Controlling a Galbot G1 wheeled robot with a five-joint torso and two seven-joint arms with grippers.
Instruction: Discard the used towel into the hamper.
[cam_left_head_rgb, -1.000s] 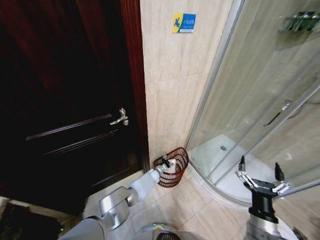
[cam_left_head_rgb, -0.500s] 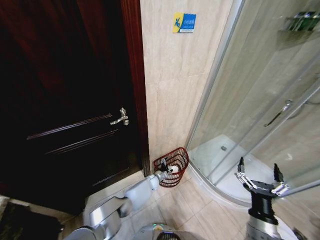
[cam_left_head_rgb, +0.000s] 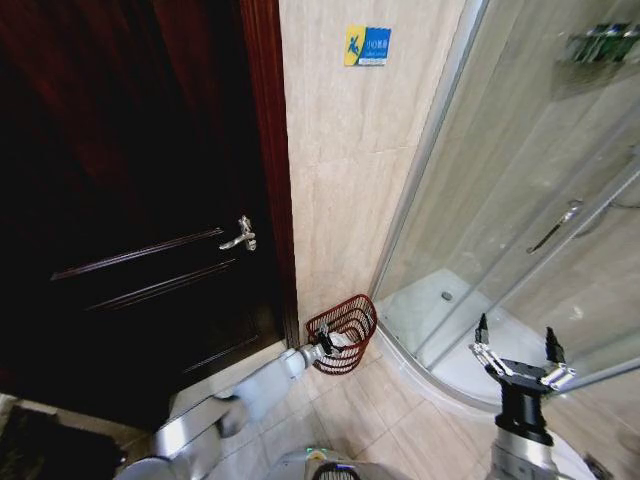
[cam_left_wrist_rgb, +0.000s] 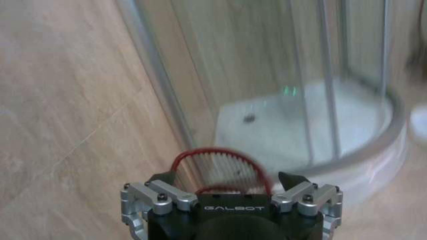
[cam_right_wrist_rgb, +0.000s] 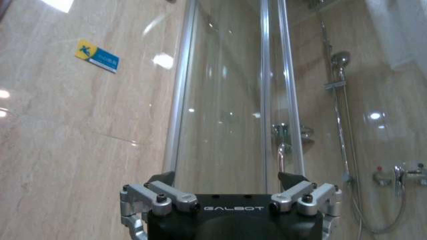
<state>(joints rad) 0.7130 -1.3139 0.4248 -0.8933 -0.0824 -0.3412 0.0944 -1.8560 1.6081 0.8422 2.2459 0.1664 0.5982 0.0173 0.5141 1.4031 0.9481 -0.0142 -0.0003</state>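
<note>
1. The hamper (cam_left_head_rgb: 343, 334) sits on the floor (cam_left_head_rgb: 400, 430) at lower centre of the head view, in the corner between the wall (cam_left_head_rgb: 340, 180) and the shower (cam_left_head_rgb: 520, 230). A pale towel (cam_left_head_rgb: 343, 341) lies inside it, against the near rim.

2. Change: 1 second ago the left gripper (cam_left_head_rgb: 325, 344) reached over the rim with the pale cloth at its tips. Now it still has its fingers over the near rim, while the towel stays in the hamper. I judge the drop made and the task all but done.

3. In the left wrist view the left gripper (cam_left_wrist_rgb: 230, 181) has its jaws spread wide with nothing between them; the hamper's red rim (cam_left_wrist_rgb: 220, 167) shows in the gap, beyond them.

4. The right gripper (cam_left_head_rgb: 516, 345) is parked at lower right of the head view, in front of the shower glass, jaws apart and empty.
</note>
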